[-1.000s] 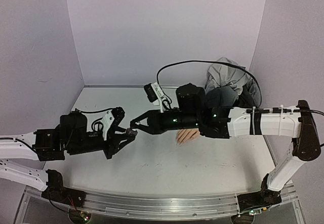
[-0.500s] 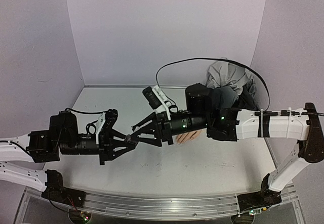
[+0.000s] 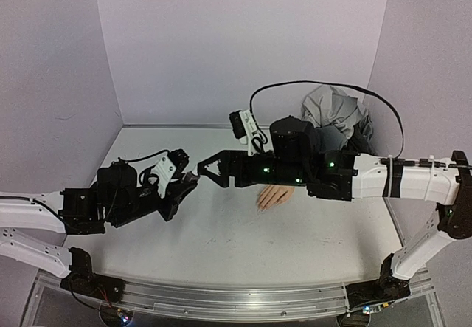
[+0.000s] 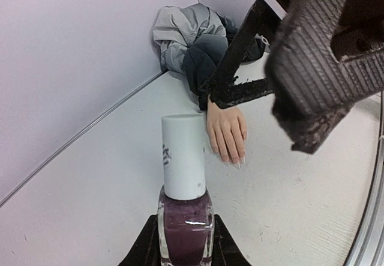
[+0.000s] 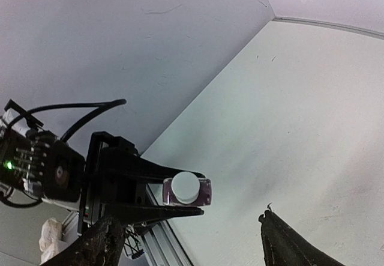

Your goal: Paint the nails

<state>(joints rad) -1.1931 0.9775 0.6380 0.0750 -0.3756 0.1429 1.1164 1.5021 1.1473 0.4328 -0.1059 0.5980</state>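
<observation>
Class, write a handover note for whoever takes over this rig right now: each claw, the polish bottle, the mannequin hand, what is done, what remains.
Left claw: shut on the polish bottle, white cap on.
Right claw: open, empty, facing the cap.
Mannequin hand: flat on the table beneath the right arm; nails look pale, unpainted.
Done: bottle gripped. Left: uncap, paint every nail.

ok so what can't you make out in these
- nails: too small in the top view
- mannequin hand: wrist under the right arm, top view
- bottle: base cut by the bottom edge, left wrist view
- right fingers: mostly cut by the bottom edge, right wrist view
</observation>
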